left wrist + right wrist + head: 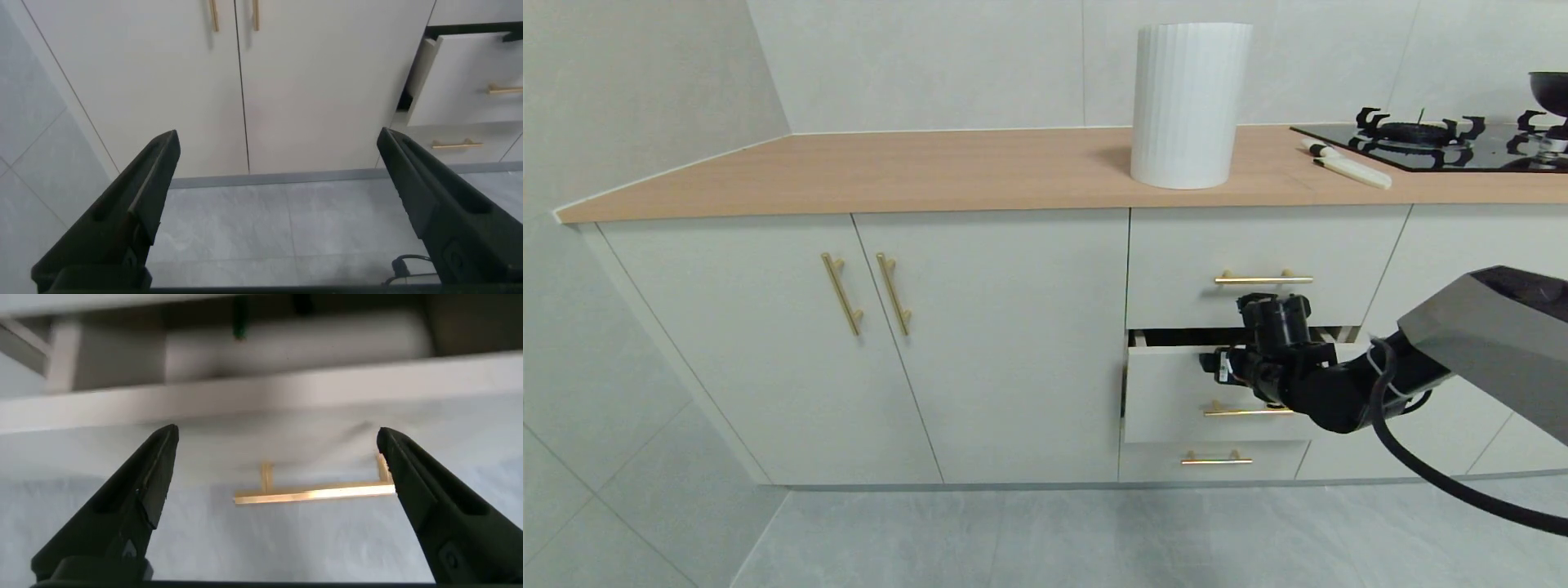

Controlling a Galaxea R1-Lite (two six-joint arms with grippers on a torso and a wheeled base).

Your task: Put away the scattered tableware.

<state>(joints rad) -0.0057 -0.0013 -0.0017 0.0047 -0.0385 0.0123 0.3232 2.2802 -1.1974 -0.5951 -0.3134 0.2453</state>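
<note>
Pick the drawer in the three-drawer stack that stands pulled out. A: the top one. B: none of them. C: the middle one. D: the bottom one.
C: the middle drawer juts forward with a dark gap above it, while the top drawer and bottom drawer sit flush.

My right arm (1347, 392) lay stretched in from four o'clock of my head view, the wrist turned up toward twelve. My right hand (1270, 322) had its fingers (139, 498) spread wide and held nothing. My left hand (278, 171) pointed level and forward, its fingers equally wide apart and empty.
</note>
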